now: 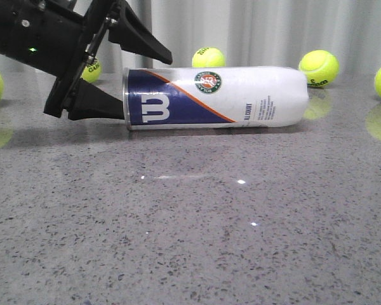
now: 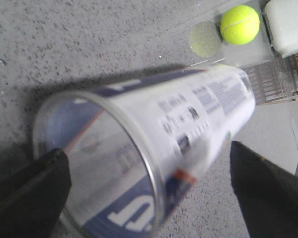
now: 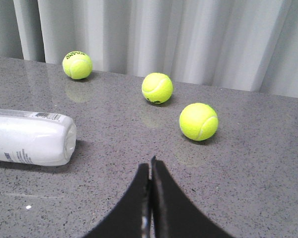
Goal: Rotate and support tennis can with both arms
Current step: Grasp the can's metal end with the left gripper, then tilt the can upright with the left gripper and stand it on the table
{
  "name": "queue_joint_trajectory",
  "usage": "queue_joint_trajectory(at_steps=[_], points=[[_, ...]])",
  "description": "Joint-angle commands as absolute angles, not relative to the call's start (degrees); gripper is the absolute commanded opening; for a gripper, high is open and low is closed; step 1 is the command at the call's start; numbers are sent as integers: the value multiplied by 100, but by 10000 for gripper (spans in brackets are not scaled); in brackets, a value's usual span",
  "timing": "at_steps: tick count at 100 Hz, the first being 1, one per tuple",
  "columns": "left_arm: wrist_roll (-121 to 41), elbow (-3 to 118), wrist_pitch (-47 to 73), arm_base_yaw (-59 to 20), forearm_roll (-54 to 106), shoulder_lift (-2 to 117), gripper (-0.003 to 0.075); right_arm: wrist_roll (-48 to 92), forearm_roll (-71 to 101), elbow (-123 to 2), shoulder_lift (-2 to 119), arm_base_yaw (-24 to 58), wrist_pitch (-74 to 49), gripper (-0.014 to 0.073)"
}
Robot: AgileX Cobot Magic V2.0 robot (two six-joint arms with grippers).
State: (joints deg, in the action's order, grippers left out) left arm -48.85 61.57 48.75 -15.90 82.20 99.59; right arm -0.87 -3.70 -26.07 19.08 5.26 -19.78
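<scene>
Currently left gripper [image 1: 117, 76] wide open, empty, straddling open metal rim of lying clear-plastic Wilson tennis can [image 1: 216, 98]; right gripper [image 3: 150, 193] closed, empty. Risk: unsupported can rolls away.

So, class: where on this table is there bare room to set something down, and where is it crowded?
The broad stretch of table in front of the tennis can is bare. Crowded: the can's open end, where the left tool straddles the rim, and the back edge, dotted with tennis balls.

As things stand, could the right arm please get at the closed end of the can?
Probably yes. The can lies on its side with its closed end bare, and the table between it and the right gripper holds nothing. The jaws are shut, though, so they must open first.
</scene>
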Motion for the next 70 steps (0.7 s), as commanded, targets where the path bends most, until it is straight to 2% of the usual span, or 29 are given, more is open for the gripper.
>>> queue_joint_trajectory(at_steps=[1, 8, 13, 27, 30, 53, 70], points=[[-4939, 6390, 5037, -1643, 8557, 9801, 582, -73, -418, -2751, 1936, 495, -1477, -66], [-5047, 6390, 5064, -1643, 8624, 9801, 484, -73, -418, -2751, 1936, 495, -1477, -66], [-5047, 6390, 5076, -1643, 8626, 9801, 379, -73, -418, -2751, 1936, 495, -1477, -66], [-5087, 6390, 5076, -1643, 8626, 9801, 22, -73, -418, -2751, 1936, 495, -1477, -66], [-5212, 6390, 5076, -1643, 8649, 9801, -21, -73, -418, -2751, 1936, 495, -1477, -66], [-5727, 6390, 5239, -1630, 8682, 9527, -21, -73, -418, -2751, 1936, 495, -1477, -66], [-5805, 6390, 5261, -1630, 8115, 8808, -21, -73, -418, -2751, 1936, 495, -1477, -66]])
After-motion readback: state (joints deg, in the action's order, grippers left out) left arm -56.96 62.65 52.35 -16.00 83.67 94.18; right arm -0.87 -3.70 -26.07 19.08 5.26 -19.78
